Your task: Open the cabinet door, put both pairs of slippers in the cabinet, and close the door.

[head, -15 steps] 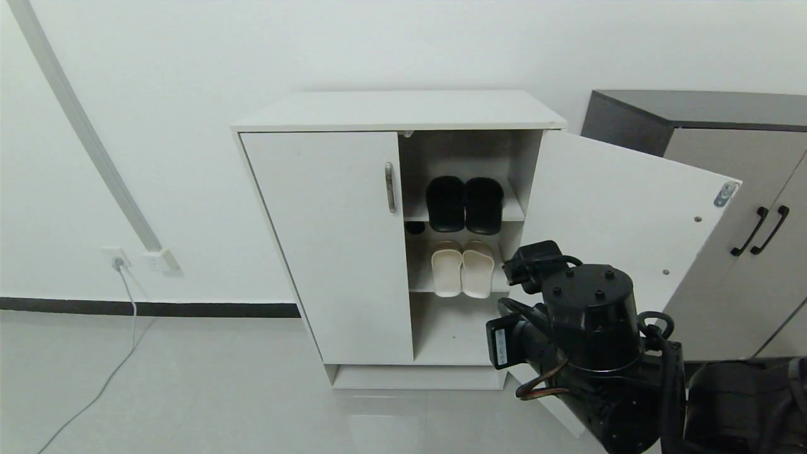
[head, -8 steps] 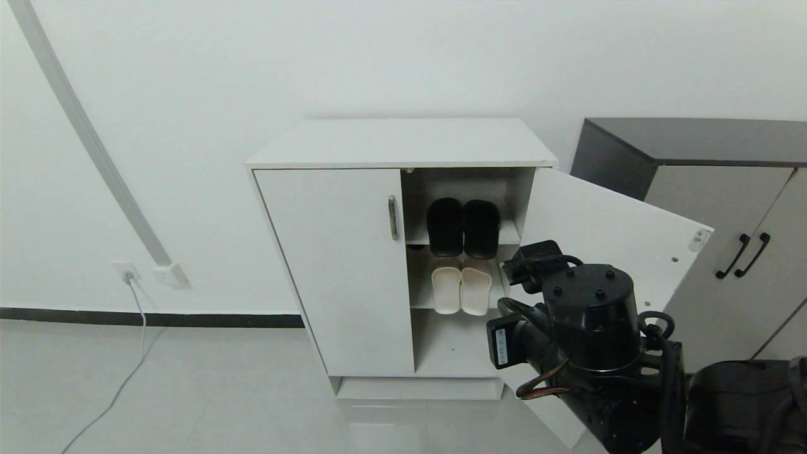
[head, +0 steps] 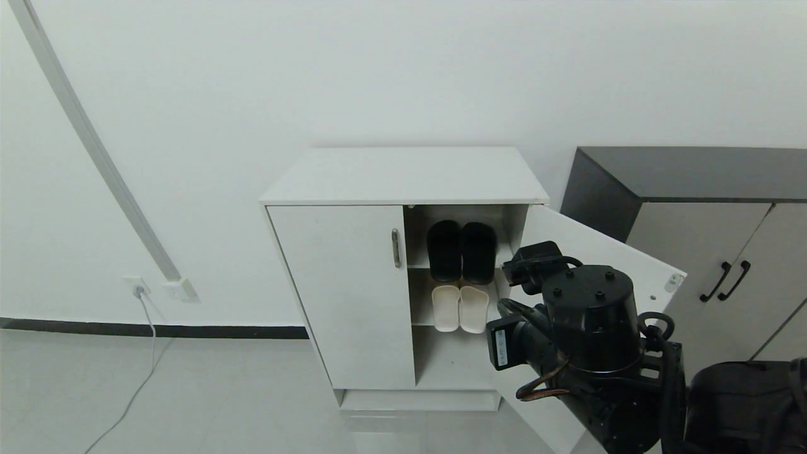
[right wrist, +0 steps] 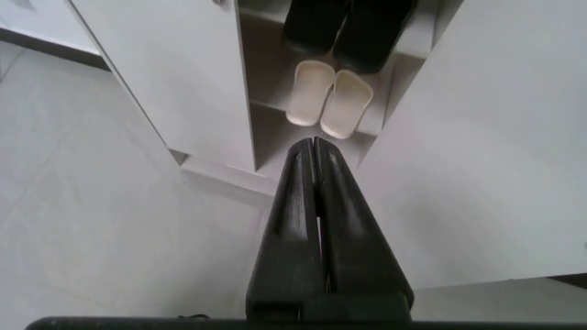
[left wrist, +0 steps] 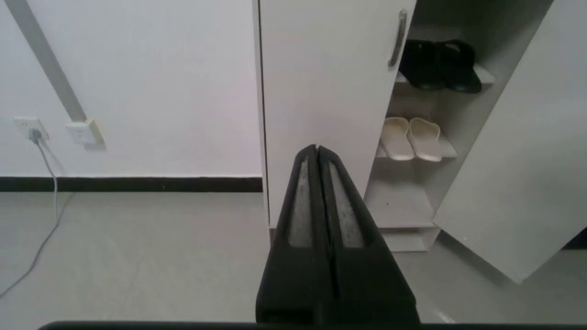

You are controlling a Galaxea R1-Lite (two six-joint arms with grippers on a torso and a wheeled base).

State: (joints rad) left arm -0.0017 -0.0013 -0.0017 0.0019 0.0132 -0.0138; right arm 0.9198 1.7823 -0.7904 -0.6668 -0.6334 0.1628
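The white cabinet (head: 403,173) stands against the wall with its left door (head: 343,293) closed and its right door (head: 586,258) swung open. Inside, the black slippers (head: 461,251) sit on the upper shelf and the white slippers (head: 460,308) on the shelf below. My right arm (head: 586,340) is low in front of the open door. My right gripper (right wrist: 315,147) is shut and empty, short of the white slippers (right wrist: 328,92) and beside the open door (right wrist: 486,156). My left gripper (left wrist: 316,156) is shut and empty, well back from the closed door (left wrist: 330,82), above the floor.
A grey cabinet (head: 712,252) with black handles stands right behind the open door. A wall socket (head: 135,287) with a cable trailing over the floor is at the left, under a slanted wall conduit (head: 94,151). Bare floor lies left of the white cabinet.
The whole head view has shifted: the cabinet now looks smaller and lower, so the camera has risen. The right door stays open and the slippers lie as before.
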